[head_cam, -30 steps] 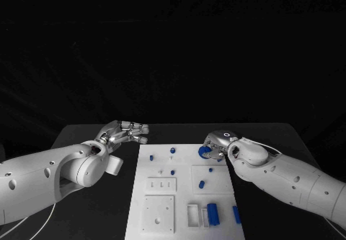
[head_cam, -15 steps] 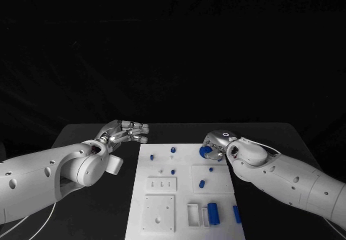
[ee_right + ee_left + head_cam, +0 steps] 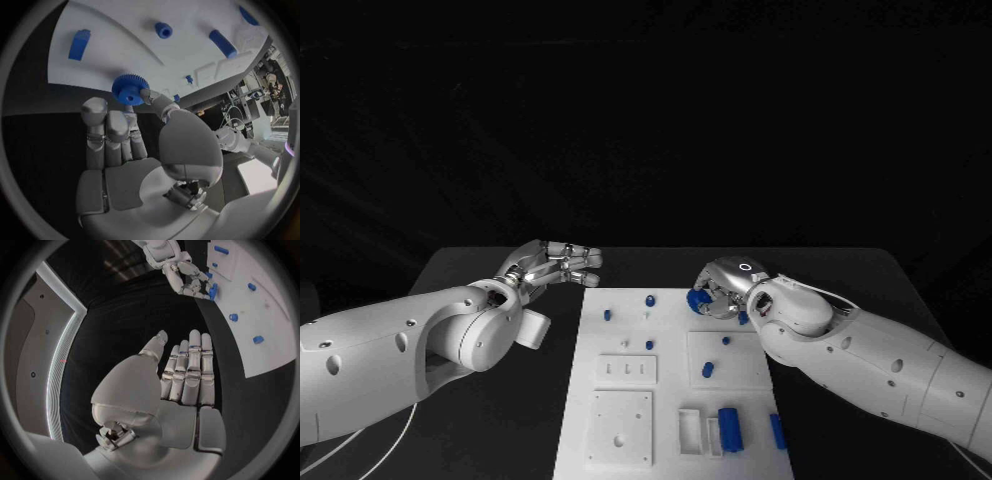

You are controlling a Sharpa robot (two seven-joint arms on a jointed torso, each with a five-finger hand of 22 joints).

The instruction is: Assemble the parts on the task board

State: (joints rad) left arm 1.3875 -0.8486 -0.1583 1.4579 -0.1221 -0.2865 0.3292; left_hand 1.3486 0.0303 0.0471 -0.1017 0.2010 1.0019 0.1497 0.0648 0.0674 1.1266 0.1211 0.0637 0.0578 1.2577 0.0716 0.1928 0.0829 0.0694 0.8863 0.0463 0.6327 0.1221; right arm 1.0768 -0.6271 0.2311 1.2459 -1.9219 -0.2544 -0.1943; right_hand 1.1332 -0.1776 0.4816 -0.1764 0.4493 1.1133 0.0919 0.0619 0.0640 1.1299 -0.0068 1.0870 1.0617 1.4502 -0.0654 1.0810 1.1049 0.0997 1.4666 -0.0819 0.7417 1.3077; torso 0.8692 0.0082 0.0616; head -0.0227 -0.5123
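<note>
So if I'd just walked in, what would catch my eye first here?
Probably the white task board on the black table, dotted with small blue parts. Next, the right hand at the board's far right corner, pinching a blue toothed gear. The left hand hovers off the board's far left corner, holding nothing.

The right wrist view shows how the blue gear (image 3: 129, 89) sits at the tips of the right hand (image 3: 720, 292): in the head view the fingers (image 3: 710, 303) and wrist cover part of it. The task board (image 3: 625, 420) is cut off by the bottom edge of the head view. The small blue parts (image 3: 651, 344) beyond the fingers show their shape best in the right wrist view.
</note>
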